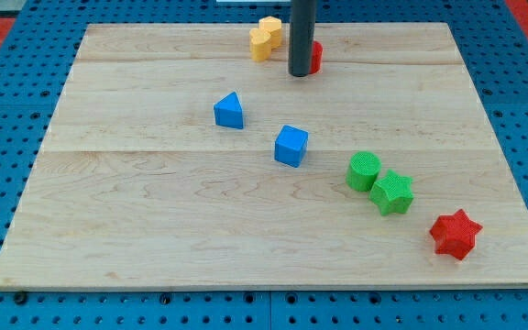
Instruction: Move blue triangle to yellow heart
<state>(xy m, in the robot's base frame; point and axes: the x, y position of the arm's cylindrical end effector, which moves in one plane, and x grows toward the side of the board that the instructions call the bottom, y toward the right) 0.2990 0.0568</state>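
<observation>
The blue triangle [230, 111] lies on the wooden board, left of centre in the upper half. The yellow heart [261, 44] sits near the board's top edge, up and to the right of the triangle, touching a yellow-orange block [270, 27] behind it. My rod comes down from the view's top, and my tip [301, 73] rests on the board right of the heart, above and right of the blue triangle, apart from it. A red block [315, 57] is partly hidden behind the rod.
A blue cube [291, 146] lies below and right of the triangle. A green cylinder [364, 171], a green star [392, 192] and a red star [455, 235] run toward the board's lower right. Blue pegboard [7, 119] surrounds the board.
</observation>
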